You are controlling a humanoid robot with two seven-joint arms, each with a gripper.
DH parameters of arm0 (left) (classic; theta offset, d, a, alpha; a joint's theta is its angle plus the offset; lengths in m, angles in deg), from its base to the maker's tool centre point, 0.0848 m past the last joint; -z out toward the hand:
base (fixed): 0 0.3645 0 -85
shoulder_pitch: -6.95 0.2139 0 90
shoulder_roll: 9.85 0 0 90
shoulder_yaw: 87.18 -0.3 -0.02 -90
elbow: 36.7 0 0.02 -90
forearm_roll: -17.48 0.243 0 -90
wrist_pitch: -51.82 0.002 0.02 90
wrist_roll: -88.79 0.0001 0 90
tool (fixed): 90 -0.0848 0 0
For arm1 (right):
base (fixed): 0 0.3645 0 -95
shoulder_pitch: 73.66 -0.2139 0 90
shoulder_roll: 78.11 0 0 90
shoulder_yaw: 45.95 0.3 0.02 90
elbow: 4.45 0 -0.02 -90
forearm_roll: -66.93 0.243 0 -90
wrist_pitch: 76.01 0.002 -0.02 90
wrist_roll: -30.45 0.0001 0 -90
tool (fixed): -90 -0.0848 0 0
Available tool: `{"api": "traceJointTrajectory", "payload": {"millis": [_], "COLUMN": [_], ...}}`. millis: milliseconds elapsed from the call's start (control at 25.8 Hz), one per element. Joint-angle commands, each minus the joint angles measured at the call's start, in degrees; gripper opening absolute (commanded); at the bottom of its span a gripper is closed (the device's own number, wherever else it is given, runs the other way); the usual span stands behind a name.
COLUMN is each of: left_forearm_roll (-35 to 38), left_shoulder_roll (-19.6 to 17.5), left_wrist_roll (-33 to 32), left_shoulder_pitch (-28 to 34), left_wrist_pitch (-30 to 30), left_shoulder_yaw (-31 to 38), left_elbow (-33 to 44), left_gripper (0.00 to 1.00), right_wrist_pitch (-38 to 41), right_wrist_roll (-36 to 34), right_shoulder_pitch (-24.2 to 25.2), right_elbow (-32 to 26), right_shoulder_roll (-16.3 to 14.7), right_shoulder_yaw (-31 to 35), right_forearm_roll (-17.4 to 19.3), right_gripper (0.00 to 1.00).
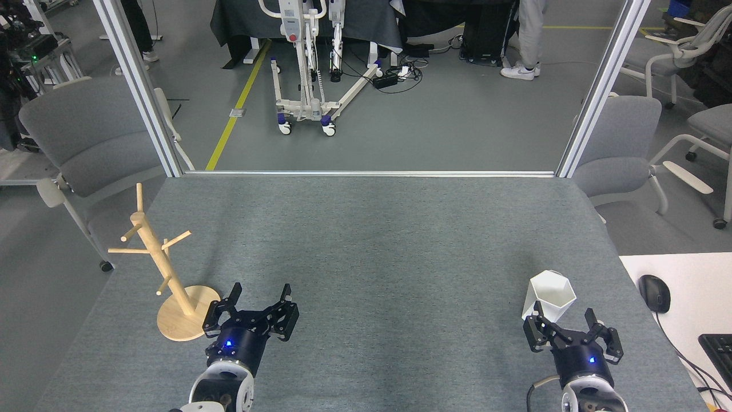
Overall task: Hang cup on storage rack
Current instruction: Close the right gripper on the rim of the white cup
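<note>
White cup (552,296) upright on grey table (377,246), right tool (563,320) spread just before it, perhaps touching.
</note>
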Motion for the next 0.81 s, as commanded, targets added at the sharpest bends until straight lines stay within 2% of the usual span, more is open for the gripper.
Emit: {"api": "traceJointTrajectory", "payload": {"millis": [0, 232, 775], "left_forearm_roll": [0.05, -0.04, -0.04], "left_shoulder_roll": [0.06, 0.15, 0.24], "left_wrist_roll": [-0.02, -0.02, -0.02], "left_shoulder_pitch": [-0.30, -1.44, -1.79], "left_wrist_pitch": [0.02, 0.02, 0.10], "left_shoulder_yaw": [0.01, 0.01, 0.01], "left_elbow": [-0.32, -2.87, -3.04], "left_gripper": [0.99, 0.99, 0.99], "right_wrist_pitch": [-0.03, 0.06, 1.29], "right_wrist_roll": [-0.20, -0.12, -0.21], "right_shoulder_pitch": [-0.46, -2.13, -4.51], "right_elbow": [0.30, 2.50, 5.92], "right_shoulder_roll": [0.00, -0.09, -0.35], "right_shoulder_yaw": [-0.08, -0.08, -0.08], "right_forearm_roll": [0.08, 0.08, -0.01], "right_gripper": [1.00, 1.00, 1.00]}}
